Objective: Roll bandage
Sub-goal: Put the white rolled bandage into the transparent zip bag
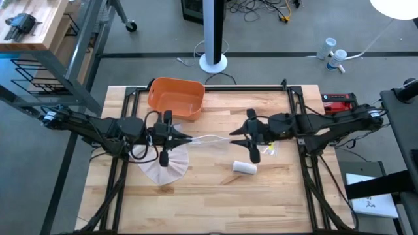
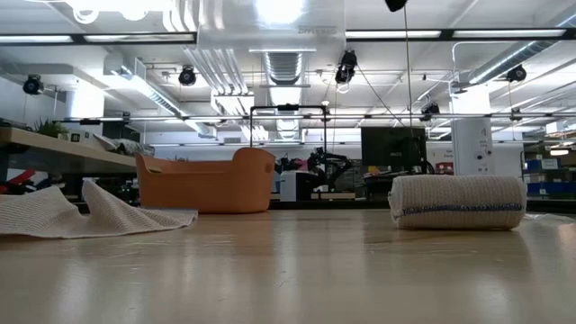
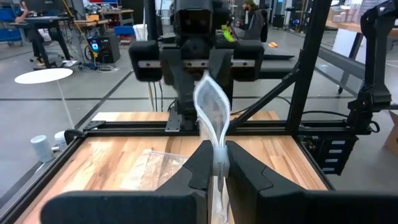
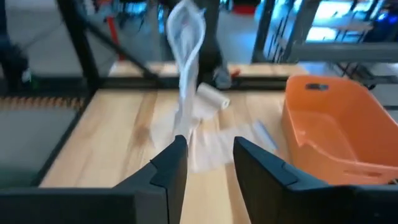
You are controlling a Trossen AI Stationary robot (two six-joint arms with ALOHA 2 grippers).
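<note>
A loose off-white bandage (image 1: 163,166) lies spread on the table below my left gripper (image 1: 189,138); it also shows in the low view (image 2: 90,214). A rolled bandage (image 1: 245,168) rests on its side near the table's middle. My left gripper is shut on a thin translucent white strip (image 3: 211,106). The strip loops through the air toward my right gripper (image 1: 234,136). My right gripper (image 4: 210,162) faces the left one and is open, and the strip (image 4: 186,68) stands just before its fingers. My left gripper pinches the near end of the strip (image 3: 217,163) between its two shut fingers. The fingers lie level and point toward the table's right. The strip is lifted clear of the table and stands out beyond the fingertips as a narrow loop. My right gripper: the strip ends beside one finger (image 4: 177,155), and I cannot tell whether they touch.
An orange bin (image 1: 175,98) stands at the far edge, left of centre. A clear plastic wrapper (image 1: 268,151) lies under the right arm, and another clear sheet (image 3: 149,168) lies on the wood between the grippers. Black frame rails (image 1: 297,104) border the table.
</note>
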